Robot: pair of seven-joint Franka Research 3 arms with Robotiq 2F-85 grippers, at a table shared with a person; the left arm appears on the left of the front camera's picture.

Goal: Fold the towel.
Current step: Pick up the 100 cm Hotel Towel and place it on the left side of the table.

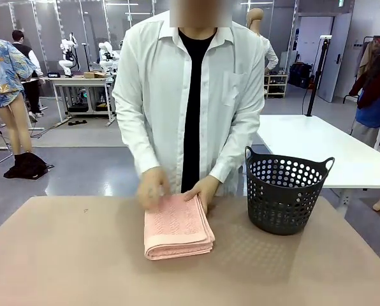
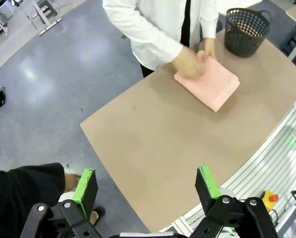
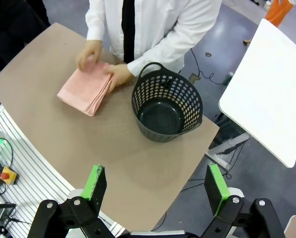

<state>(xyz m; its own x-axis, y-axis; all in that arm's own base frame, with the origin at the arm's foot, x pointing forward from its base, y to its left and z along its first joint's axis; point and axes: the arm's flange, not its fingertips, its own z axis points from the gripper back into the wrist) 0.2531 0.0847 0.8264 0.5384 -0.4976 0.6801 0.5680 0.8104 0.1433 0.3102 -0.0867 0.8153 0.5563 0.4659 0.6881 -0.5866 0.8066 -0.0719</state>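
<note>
No legible text, labels, brand marks or numbers anywhere. Far left background: small dark plate on the front edge of a distant workbench [image 1: 81,80], lettering too small to make out. Far top right: green ceiling sign [image 1: 340,3], cut off, unreadable.

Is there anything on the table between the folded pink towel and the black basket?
No. Between the towel and the basket there is bare brown table; the right wrist view shows this gap clearly. The person's hands are at the towel's far edge.
</note>
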